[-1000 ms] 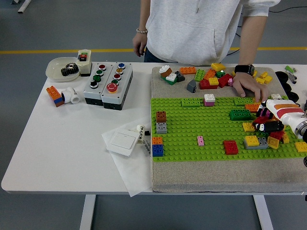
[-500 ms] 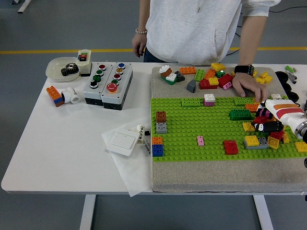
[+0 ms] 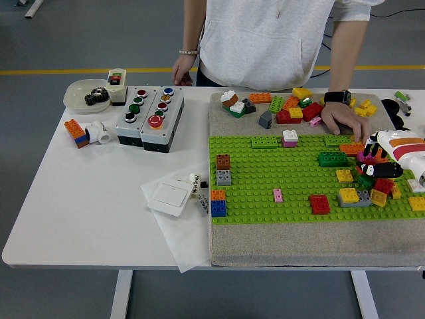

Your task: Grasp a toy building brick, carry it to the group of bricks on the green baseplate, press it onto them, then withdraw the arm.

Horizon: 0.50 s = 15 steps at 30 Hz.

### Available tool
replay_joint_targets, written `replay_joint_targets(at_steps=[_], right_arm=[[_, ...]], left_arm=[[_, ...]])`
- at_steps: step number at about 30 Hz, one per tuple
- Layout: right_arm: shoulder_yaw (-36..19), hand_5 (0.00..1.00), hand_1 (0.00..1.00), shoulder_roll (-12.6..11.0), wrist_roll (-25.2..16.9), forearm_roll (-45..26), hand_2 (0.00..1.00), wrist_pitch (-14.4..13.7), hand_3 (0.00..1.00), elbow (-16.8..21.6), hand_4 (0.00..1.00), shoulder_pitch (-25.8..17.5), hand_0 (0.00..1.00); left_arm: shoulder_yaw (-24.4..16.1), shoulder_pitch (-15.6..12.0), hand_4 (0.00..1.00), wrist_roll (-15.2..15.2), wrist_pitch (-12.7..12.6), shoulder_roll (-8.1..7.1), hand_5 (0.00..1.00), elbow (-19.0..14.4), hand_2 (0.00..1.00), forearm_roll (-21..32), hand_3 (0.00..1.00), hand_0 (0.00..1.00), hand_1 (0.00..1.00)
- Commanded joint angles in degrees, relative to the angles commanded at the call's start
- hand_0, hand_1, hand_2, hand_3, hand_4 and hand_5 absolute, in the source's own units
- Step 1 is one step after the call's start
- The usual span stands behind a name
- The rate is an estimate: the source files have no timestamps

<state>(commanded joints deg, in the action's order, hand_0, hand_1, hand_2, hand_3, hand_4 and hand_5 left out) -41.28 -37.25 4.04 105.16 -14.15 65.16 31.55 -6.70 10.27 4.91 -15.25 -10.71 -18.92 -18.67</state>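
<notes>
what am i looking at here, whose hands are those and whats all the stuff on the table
This is one view, taken from a camera on a humanoid robot's head, looking down over a white table. The white, orange and black thing at the right edge is the robot's right hand, over a group of bricks on the green baseplate; whether it holds a brick is unclear. Its left arm is out of view. A person stands opposite, one hand resting by the loose bricks. To the left lie two button boxes, a dish with a gear and a wall switch.
</notes>
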Motion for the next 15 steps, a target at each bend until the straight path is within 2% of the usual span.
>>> replay_joint_targets(at_steps=[3,4,7,13,14,15], right_arm=[[-1.2,0.408,0.405,0.1,-0.1,-1.7,0.472,-1.0,0.484,0.7,0.709,-1.1,0.226],[-2.3,0.408,0.405,0.2,-0.3,-4.3,0.472,-2.3,0.484,1.8,0.709,-2.5,0.226],[-3.0,0.408,0.405,0.0,-0.3,-6.9,0.472,-3.0,0.484,3.5,0.709,-3.9,0.226],[-3.5,0.411,0.406,-0.6,0.4,-2.3,0.473,-3.2,0.483,5.6,0.708,-4.6,0.226],[-3.9,0.377,0.442,-0.9,0.9,0.1,0.506,-1.9,0.504,6.5,0.734,-4.4,0.291],[-4.0,0.377,0.442,-1.0,1.0,2.0,0.506,-1.5,0.504,6.7,0.734,-4.4,0.291]], left_arm=[[0.0,0.0,0.616,0.0,0.0,0.00,0.643,0.0,0.748,0.0,0.589,0.754,0.760],[0.1,0.0,0.616,-0.1,0.0,0.00,0.643,0.0,0.748,0.2,0.589,0.754,0.760],[0.0,-0.1,0.616,-0.1,0.0,0.02,0.643,0.1,0.748,0.1,0.589,0.754,0.760],[0.0,0.0,0.616,-0.1,0.0,0.03,0.642,0.0,0.748,0.1,0.588,0.754,0.759],[0.2,0.1,0.616,-0.2,0.0,0.04,0.644,0.0,0.746,0.3,0.589,0.752,0.754],[0.2,0.1,0.616,-0.2,0.1,0.04,0.644,-0.1,0.746,0.3,0.589,0.752,0.754]])
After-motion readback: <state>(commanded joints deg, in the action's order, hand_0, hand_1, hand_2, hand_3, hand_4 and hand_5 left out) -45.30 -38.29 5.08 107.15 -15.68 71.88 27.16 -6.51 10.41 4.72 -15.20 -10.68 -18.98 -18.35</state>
